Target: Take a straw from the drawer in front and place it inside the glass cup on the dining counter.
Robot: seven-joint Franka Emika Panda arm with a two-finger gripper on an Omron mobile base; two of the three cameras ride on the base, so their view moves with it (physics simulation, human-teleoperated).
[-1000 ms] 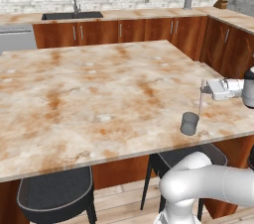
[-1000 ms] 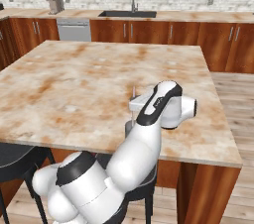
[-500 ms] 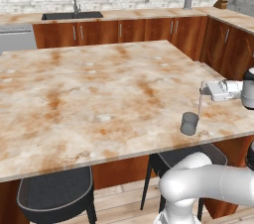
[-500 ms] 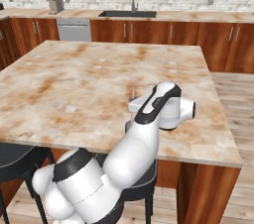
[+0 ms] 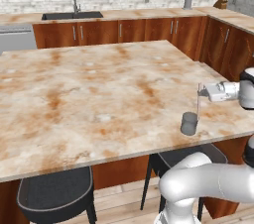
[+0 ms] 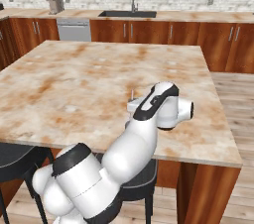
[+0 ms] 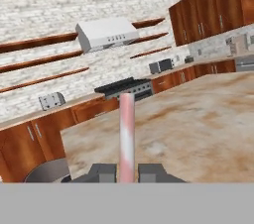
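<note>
The glass cup (image 5: 189,123), a short smoky-grey tumbler, stands near the front right corner of the dining counter (image 5: 99,84). My gripper (image 5: 200,90) reaches in from the right, level with the counter, and is shut on the straw (image 5: 198,103). The straw hangs upright, with its lower end at the cup's right edge; I cannot tell if it is inside. In the hand view the pinkish straw (image 7: 126,134) rises between the two fingertips (image 7: 101,172), and a stool's seat (image 7: 47,171) curves at the lower left. My own arm covers the cup in the right base view, where the straw's top (image 6: 132,92) pokes up. The drawer is out of view.
Dark stools (image 5: 54,193) stand under the counter's near edge, one (image 5: 173,161) below the cup. A sink (image 5: 72,16) sits in the far wall counter. The hand view looks across the marble top (image 7: 213,114) to a stove (image 7: 124,88) and toaster (image 7: 51,100).
The hand has crept a little to the left, toward the cup, with the straw still upright in it. The cup has not moved.
</note>
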